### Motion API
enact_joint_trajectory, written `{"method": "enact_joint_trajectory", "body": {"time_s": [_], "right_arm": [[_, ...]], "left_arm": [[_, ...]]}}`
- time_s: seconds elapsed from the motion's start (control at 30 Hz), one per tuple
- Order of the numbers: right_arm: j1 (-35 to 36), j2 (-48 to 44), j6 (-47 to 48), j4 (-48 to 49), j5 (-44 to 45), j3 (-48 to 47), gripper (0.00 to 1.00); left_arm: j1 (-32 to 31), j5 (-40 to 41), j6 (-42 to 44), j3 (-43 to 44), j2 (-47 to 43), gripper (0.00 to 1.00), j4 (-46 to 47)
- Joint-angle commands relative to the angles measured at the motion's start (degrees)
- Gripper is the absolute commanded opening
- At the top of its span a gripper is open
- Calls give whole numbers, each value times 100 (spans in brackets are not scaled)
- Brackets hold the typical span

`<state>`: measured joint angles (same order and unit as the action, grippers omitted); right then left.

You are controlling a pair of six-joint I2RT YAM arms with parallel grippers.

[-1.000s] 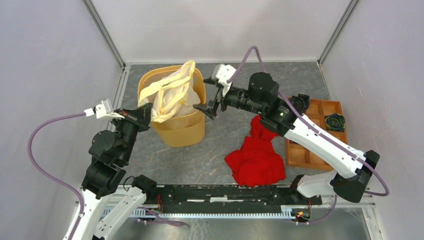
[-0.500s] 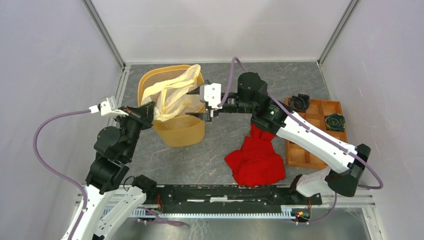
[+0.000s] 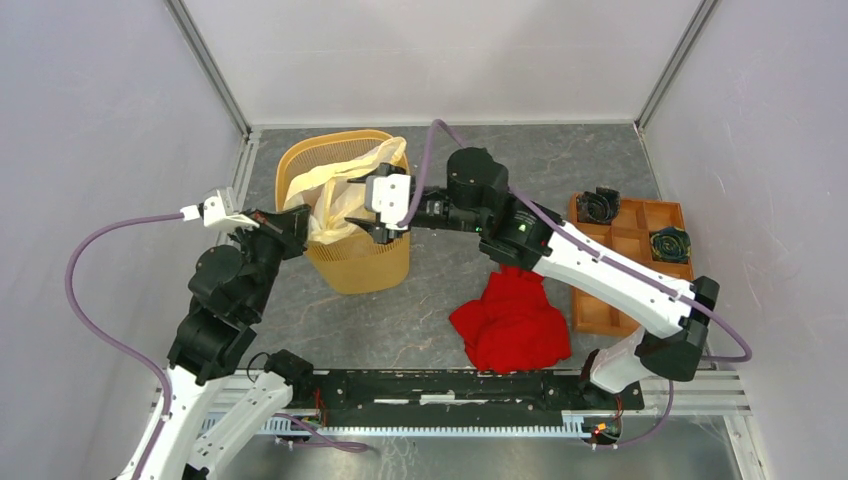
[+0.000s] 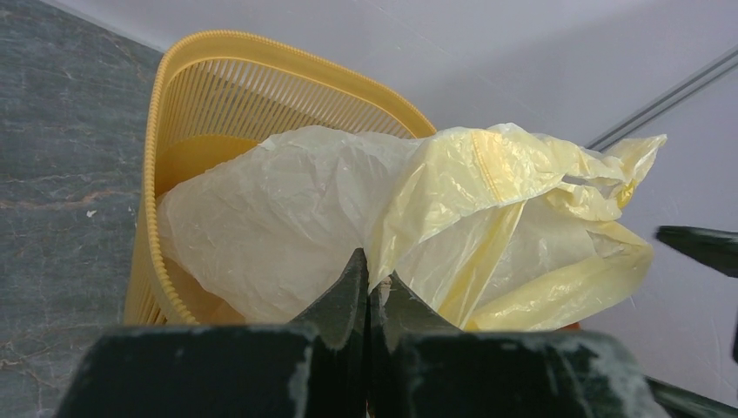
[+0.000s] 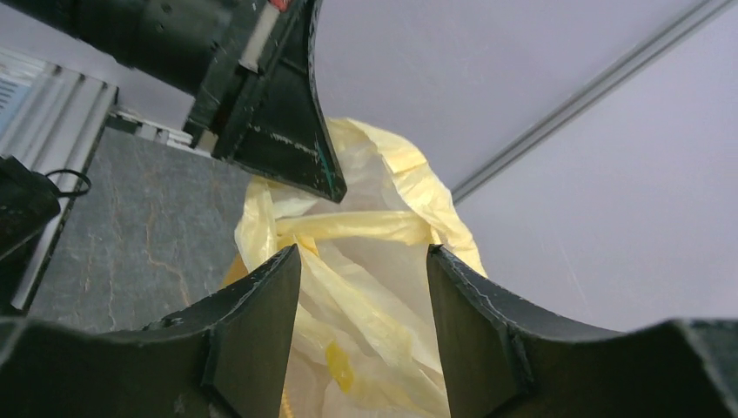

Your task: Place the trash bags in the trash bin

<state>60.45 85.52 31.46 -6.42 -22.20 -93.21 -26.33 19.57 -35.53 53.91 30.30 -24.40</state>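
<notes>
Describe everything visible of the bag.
The bag is thin, translucent film, cream-white to pale yellow and heavily wrinkled, with a strip-like loop at its top. It sits bunched in the mouth of the bin, much of it standing above the rim. The left gripper is shut on a fold of it. The right gripper is open astride its upper part, contact unclear.
</notes>
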Motion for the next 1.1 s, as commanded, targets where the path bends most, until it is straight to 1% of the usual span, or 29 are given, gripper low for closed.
{"method": "enact_joint_trajectory", "body": {"time_s": [0.0, 0.07, 0.1, 0.17, 0.2, 0.3, 0.33, 0.4, 0.5, 0.53, 0.6, 0.67, 0.73, 0.77, 0.8, 0.83, 0.9, 0.97, 1.0, 1.07], "right_arm": [[128, 254, 428, -376, 443, -408, 60], [199, 362, 645, -711, 379, -557, 60], [244, 397, 734, -797, 510, -588, 60], [324, 471, 874, -810, 1031, -585, 60], [365, 502, 931, -796, 1272, -586, 57], [447, 629, 1138, -889, 1826, -638, 44], [474, 652, 1194, -927, 1956, -647, 42], [524, 643, 1175, -885, 2172, -627, 33], [536, 552, 768, -529, 2616, -530, 7], [543, 509, 508, -387, 2787, -468, 1], [540, 393, -308, -183, 3339, -463, 0], [543, 199, -1421, -226, 3983, -426, 0], [531, -144, -2804, -255, 4689, -100, 0], [518, -390, -3458, -204, 4951, 235, 0], [483, -683, -4142, 10, 5030, 700, 0], [410, -954, -4573, 357, 4956, 1135, 0], [161, -1548, -5773, 1126, 4812, 2110, 0], [-153, -2092, -6704, 1940, 4476, 3102, 0], [-308, -2228, -7098, 2267, 4325, 3405, 0], [-640, -2333, -7531, 2561, 3902, 3758, 0]], "left_arm": [[11, 64, -95, 259, -32, 2, -69], [8, 73, -95, 294, -8, 2, -94], [11, 65, -89, 317, 3, 2, -111], [7, 46, -85, 346, 21, 2, -120], [9, 31, -86, 362, 37, 2, -119], [11, 42, -71, 383, 70, 2, -124], [7, 57, -69, 395, 64, 2, -128], [11, 79, -68, 415, 64, 2, -151], [13, 201, -59, 491, 90, 2, -279], [13, 268, -64, 528, 105, 2, -344], [2, 436, -108, 636, 123, 2, -539], [11, 742, -216, 780, 113, 2, -864], [11, 1136, -351, 873, 72, 2, -1251], [12, 1310, -429, 885, 26, 2, -1432], [13, 1475, -519, 880, -25, 2, -1619], [9, 1604, -650, 867, -84, 2, -1798], [12, 1775, -1042, 792, -230, 2, -2168], [10, 1895, -1446, 627, -430, 2, -2466], [5, 1896, -1610, 527, -550, 2, -2563], [6, 1757, -1840, 338, -763, 2, -2594]]}}
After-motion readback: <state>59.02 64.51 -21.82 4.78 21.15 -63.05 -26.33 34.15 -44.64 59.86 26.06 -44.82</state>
